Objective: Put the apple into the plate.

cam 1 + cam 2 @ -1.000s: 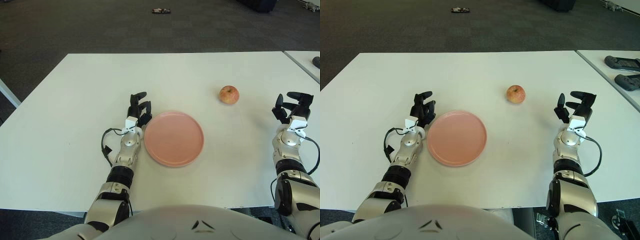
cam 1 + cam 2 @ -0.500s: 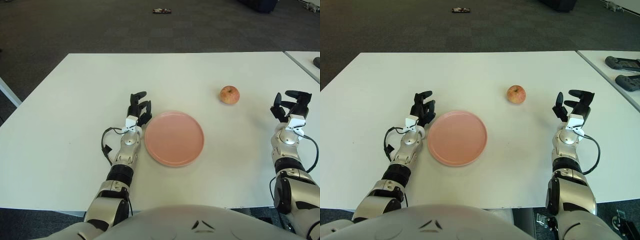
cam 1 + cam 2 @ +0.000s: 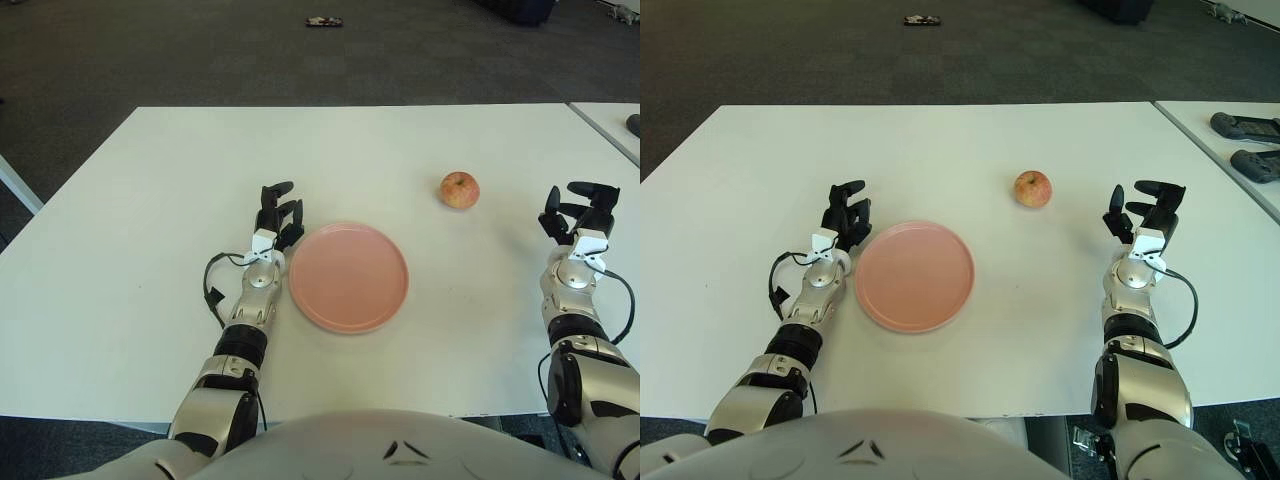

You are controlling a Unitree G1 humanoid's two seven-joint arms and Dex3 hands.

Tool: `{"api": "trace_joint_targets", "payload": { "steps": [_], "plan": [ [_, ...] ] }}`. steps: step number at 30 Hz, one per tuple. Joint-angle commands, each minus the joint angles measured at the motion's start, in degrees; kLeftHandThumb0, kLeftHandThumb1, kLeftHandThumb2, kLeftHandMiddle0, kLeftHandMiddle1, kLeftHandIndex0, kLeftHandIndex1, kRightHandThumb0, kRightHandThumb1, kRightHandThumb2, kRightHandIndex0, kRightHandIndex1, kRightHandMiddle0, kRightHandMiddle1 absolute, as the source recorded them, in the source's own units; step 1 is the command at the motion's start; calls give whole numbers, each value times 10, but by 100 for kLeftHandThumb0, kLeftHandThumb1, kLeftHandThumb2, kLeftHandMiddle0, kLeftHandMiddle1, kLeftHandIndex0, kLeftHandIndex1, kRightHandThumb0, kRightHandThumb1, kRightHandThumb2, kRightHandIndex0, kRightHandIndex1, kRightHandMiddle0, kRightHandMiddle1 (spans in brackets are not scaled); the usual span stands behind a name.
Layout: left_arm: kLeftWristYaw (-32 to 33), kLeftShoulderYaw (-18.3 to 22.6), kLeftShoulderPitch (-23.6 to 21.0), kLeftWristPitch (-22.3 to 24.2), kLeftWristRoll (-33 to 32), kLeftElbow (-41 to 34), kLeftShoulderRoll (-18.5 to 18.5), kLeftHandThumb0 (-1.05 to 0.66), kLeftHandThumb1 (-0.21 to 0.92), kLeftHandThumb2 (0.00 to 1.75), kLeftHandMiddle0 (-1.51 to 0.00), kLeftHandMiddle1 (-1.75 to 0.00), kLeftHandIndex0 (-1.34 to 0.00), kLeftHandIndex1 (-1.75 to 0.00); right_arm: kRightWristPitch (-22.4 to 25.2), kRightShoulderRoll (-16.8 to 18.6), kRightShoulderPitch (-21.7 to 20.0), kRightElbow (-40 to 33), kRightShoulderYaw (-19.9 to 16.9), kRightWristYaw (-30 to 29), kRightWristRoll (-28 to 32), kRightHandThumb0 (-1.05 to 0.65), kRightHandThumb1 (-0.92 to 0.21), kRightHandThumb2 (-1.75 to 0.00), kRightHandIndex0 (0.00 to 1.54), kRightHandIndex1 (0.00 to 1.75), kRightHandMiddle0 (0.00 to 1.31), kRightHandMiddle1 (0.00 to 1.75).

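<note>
One apple [image 3: 1032, 188] sits untouched on the table [image 3: 960, 140], well apart from the pink plate [image 3: 914, 275]. My right hand [image 3: 1144, 218], fingers spread and empty, has crept slightly toward it; I judge the reach barely begun. Left hand [image 3: 844, 222] waits beside the plate, fingers relaxed.

A small round apple [image 3: 1032, 188], red blushed with yellow, was seen standing upright on the white bench [image 3: 940, 150], its stem dimple turned upward. A round, shallow pink plate [image 3: 914, 275] was laid flat nearer the bench's front edge, with nothing on it. The apple was set well apart from the plate, farther back and to the right of it.
</note>
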Motion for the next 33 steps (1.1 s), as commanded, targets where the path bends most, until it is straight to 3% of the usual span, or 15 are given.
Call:
{"api": "trace_joint_targets", "payload": {
  "steps": [1, 13, 14, 15, 16, 17, 22, 33],
  "plan": [
    [-5, 5, 8, 18, -5, 21, 2, -79, 92, 62, -26, -79, -2, -123, -7, -1, -11, 5, 0, -3, -4, -37, -75, -76, 0, 174, 28, 175],
    [-11, 10, 9, 13, -14, 24, 1, -78, 92, 60, -26, -78, -1, -122, -7, 0, -11, 6, 2, -6, -5, -37, -75, -76, 0, 174, 28, 175],
    [-11, 10, 9, 13, -14, 25, 1, -78, 92, 60, -26, -78, -1, -122, 4, -20, -22, -233, 10, 7, -76, -37, -75, -76, 0, 174, 28, 175],
    [-12, 11, 9, 12, -15, 25, 2, -78, 92, 60, -25, -77, -1, -122, 13, -35, -30, -414, 16, 17, -130, -39, -65, -89, 1, 147, 18, 159],
    [-13, 11, 9, 12, -15, 25, 2, -78, 92, 59, -25, -77, -1, -122, 20, -44, -34, -536, 20, 23, -167, -40, -56, -99, 4, 127, 12, 148],
    [-13, 12, 9, 12, -15, 26, 2, -78, 92, 59, -25, -77, -1, -122, 26, -48, -36, -599, 22, 27, -186, -41, -51, -106, 5, 113, 7, 142],
    [-13, 11, 9, 12, -12, 27, 5, -79, 92, 60, -26, -77, -2, -123, 45, -43, -30, -619, 23, 27, -190, -42, -43, -116, 8, 93, 1, 132],
    [-10, 13, 10, 12, -12, 26, 5, -80, 92, 60, -28, -79, -3, -123, 83, -30, -19, -660, 23, 33, -201, -43, -42, -118, 9, 88, 0, 130]
  ]
}}
